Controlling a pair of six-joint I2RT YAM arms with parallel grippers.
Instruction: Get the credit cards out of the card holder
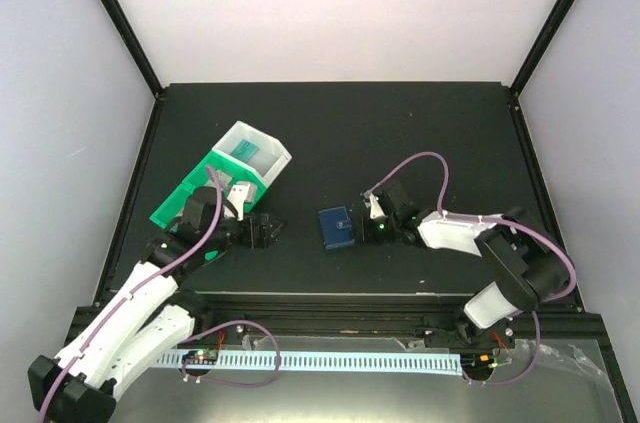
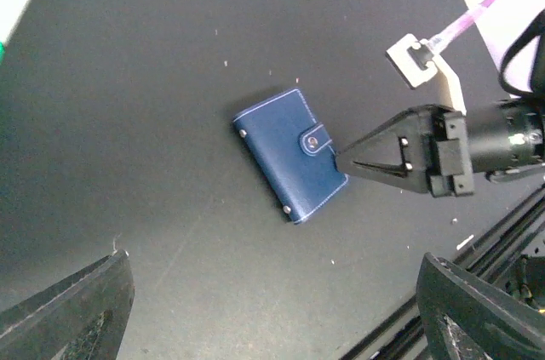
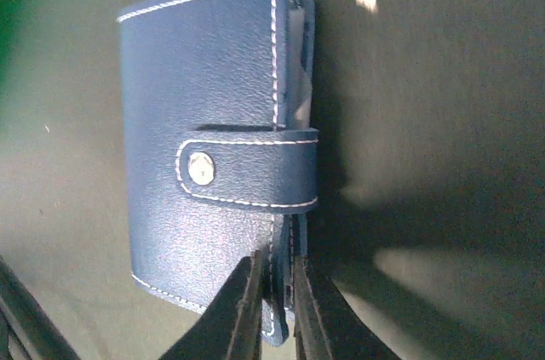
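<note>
Right fingers (image 3: 244,313) seemingly tight on edge of card holder (image 3: 200,122); left fingers (image 2: 77,309) wide apart.

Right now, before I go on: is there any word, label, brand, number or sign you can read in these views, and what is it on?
No readable text in any view.
card holder: no text or brand; its metal snap is plain.
green bin and white bin: no label seen.
teal item inside the white bin: too small to tell if it bears print.
</note>
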